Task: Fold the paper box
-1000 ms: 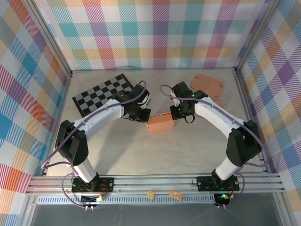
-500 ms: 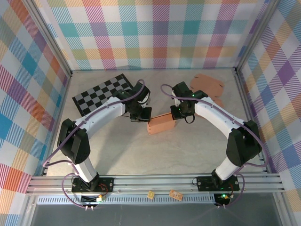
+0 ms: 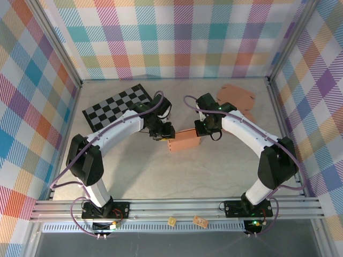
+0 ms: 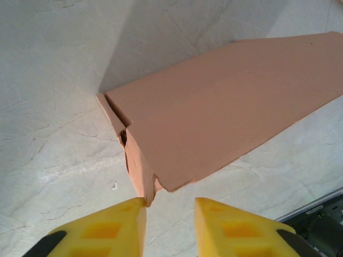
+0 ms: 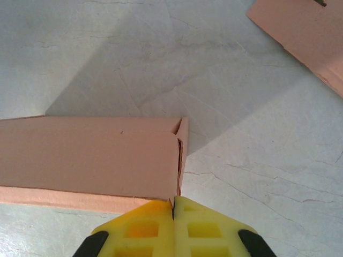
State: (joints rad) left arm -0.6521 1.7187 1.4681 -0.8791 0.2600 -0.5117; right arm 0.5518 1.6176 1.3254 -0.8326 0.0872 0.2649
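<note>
Box (image 3: 184, 140) sits mid-table between the two grippers. Long axis runs roughly left-right, with the right end angled slightly toward the far wall. Left gripper (image 4: 170, 204) is at its left end: fingers apart, nothing between them, one fingertip touching the end flap's corner. Right gripper (image 5: 173, 203) is at the right end: fingers pressed together, tips on the end edge, can't tell if paper is pinched. Versus a second ago, left gripper moved in closer and box barely shifted. Checkered board (image 3: 115, 104) far left, cardboard blanks (image 3: 238, 96) far right.
</note>
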